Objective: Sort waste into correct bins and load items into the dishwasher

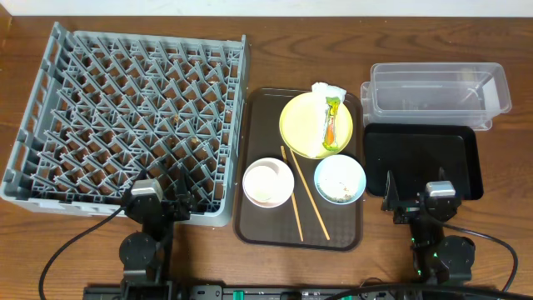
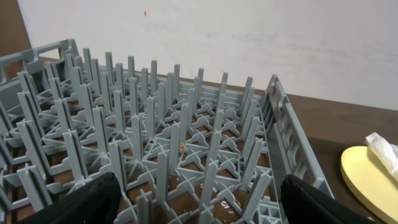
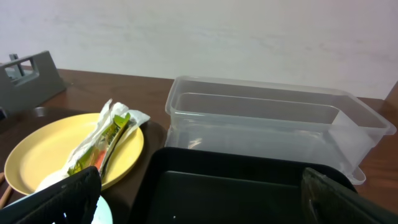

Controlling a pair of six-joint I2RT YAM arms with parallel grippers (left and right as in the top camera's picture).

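**Both pincers spread at the near edge of the worktop**

The grey dish rack (image 1: 125,117) stood at the left of the worktop (image 1: 500,33), just beside the brown tray (image 1: 258,229). At the right, the black tray (image 1: 425,150) and the clear tub (image 1: 433,87) each lay with the long axis left to right. On the yellow plate (image 1: 304,125) the wrapper (image 1: 331,125) pointed from far to near. The chopsticks (image 1: 306,197) ran slanted between the white bowl (image 1: 267,182) and the light blue bowl (image 1: 340,178). The left pincer (image 1: 160,185) and the right pincer (image 1: 415,185) were spread wide and held nothing.
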